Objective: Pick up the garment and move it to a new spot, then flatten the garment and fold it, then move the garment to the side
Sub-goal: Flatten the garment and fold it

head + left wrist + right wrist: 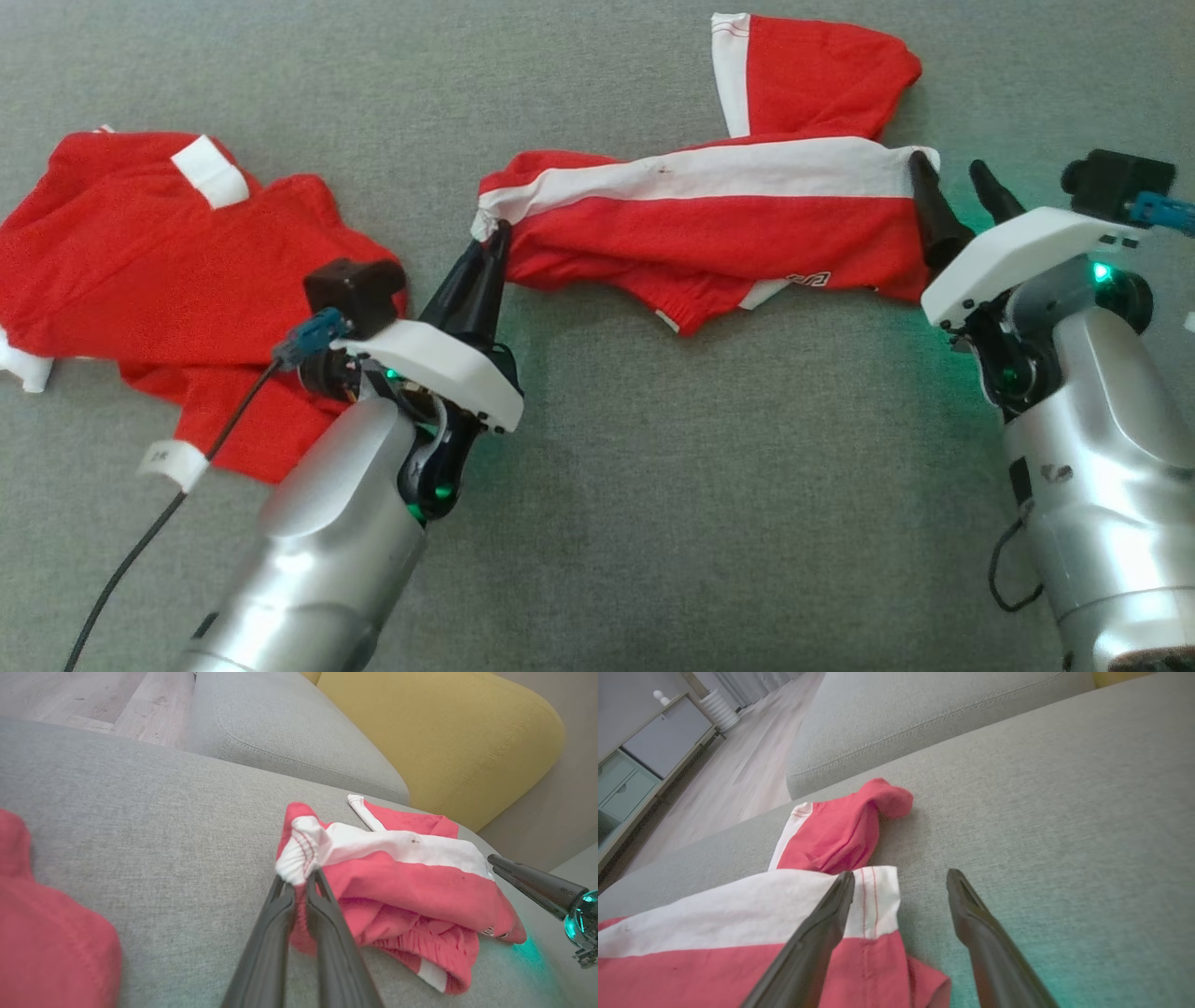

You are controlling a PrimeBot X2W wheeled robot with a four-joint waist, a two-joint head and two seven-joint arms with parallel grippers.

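Garment [709, 215] of soft red knit with a broad white band, rumpled into a long strip at mid-seat.
The left gripper [499, 233] is pinched narrow on the gathered white hem at the strip's left end. The right gripper [949, 166] stands wide at the right end, one finger over the white band, the other over bare upholstery. A second red garment [140, 261] with white tabs lies crumpled well apart to the left. Both rest on a coarse grey woven sofa seat [653, 513]; a rounded yellow cushion [444, 732], pale wood floor [738, 779] and a low cabinet [640, 760] lie beyond.
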